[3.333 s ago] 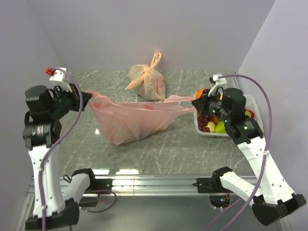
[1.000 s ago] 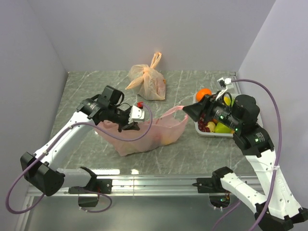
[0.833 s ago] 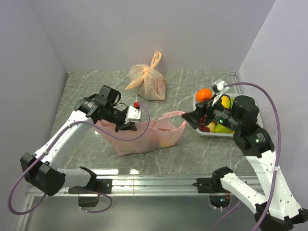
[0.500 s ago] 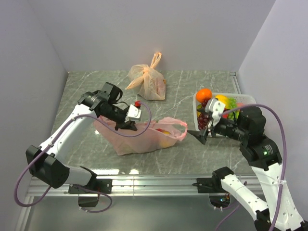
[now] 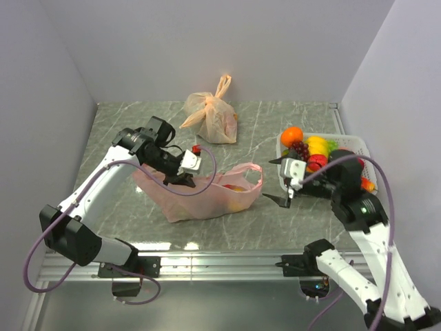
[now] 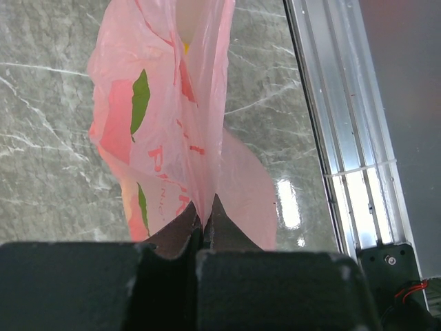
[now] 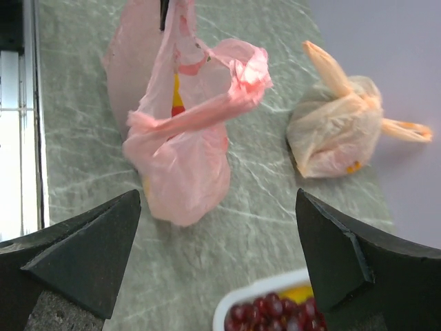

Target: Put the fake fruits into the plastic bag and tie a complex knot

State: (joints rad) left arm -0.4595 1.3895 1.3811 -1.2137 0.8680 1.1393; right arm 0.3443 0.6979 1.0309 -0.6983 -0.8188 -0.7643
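– Now, left gripper (image 6: 205,216)?
– Pressed together, pinching the plastic bag (image 5: 207,198), which lies mid-table (image 5: 124,124).
– Right gripper (image 5: 270,181)?
– Fingers spread wide, holding nothing, just beside the bag's handle loop.

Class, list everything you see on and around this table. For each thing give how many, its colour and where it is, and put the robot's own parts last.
table: one, grey-green marble, under everything
plastic bag: one, pink-red, middle of the table, mouth open
fake fruits in the bag: count unclear, yellow and red showing through
tied bag: one, pale orange, back of the table
basket: one, white, right side of the table
fake fruits in the basket: several, some hidden; orange, dark purple grapes, yellow, red
left gripper: one, black, shut on the plastic bag
right gripper: one, black, open and empty, between plastic bag and basket
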